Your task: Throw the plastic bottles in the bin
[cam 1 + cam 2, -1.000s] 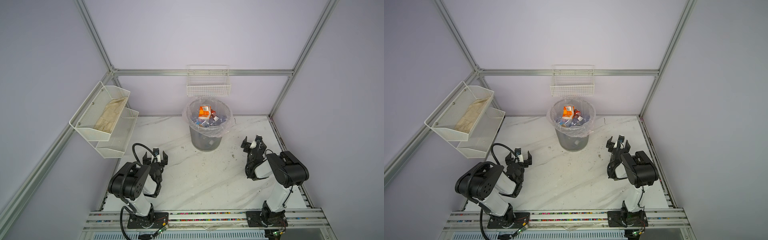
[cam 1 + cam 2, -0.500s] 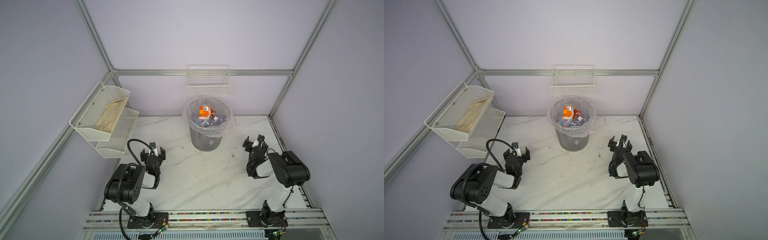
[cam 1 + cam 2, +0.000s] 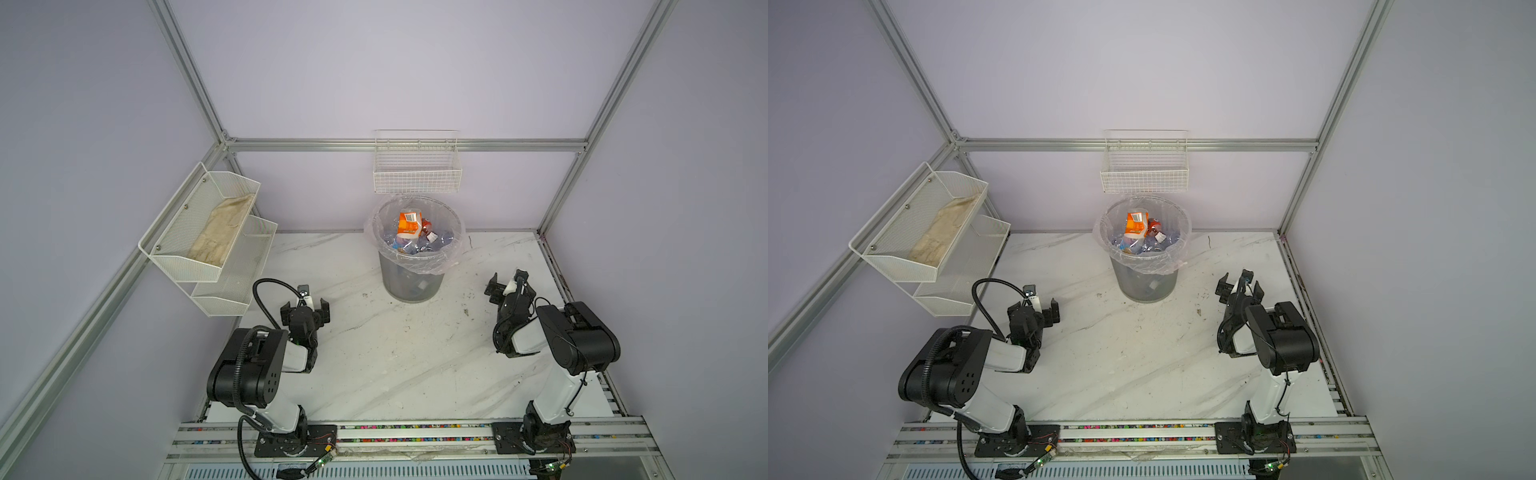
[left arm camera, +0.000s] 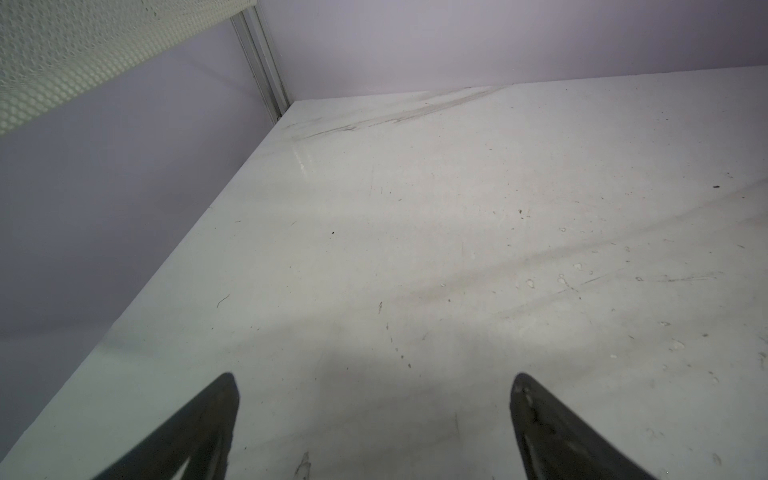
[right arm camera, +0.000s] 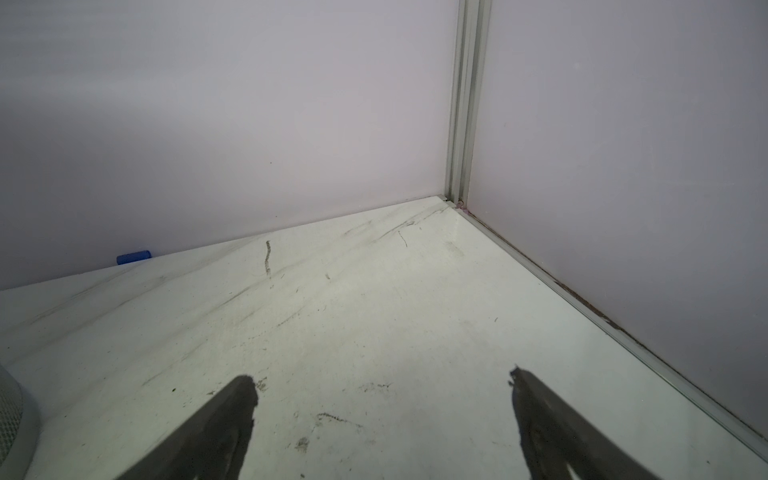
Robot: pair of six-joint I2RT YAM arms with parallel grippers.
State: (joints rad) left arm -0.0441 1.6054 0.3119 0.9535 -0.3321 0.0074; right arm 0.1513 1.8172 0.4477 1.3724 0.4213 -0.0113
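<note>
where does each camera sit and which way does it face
Top views: high at the front, looking down on table, bin, both arms, left claw and right claw.
Left wrist: behind its open fingers, facing the far-left corner under the mesh shelf.
Right wrist: behind its open fingers, facing the far-right corner, bin wall at the edge.
Shared: bin in right wrist and both top views.

- The table (image 3: 395, 365) looked like smooth, faintly glossy white marble, scuffed with dark marks.
- The bin (image 3: 409, 286) was matt grey mesh, its liner (image 3: 455, 249) clear, crinkled plastic.
- The wall basket (image 3: 417, 178) was white-coated wire.
- The frame rails (image 3: 399, 145) were dull silver metal.
</note>
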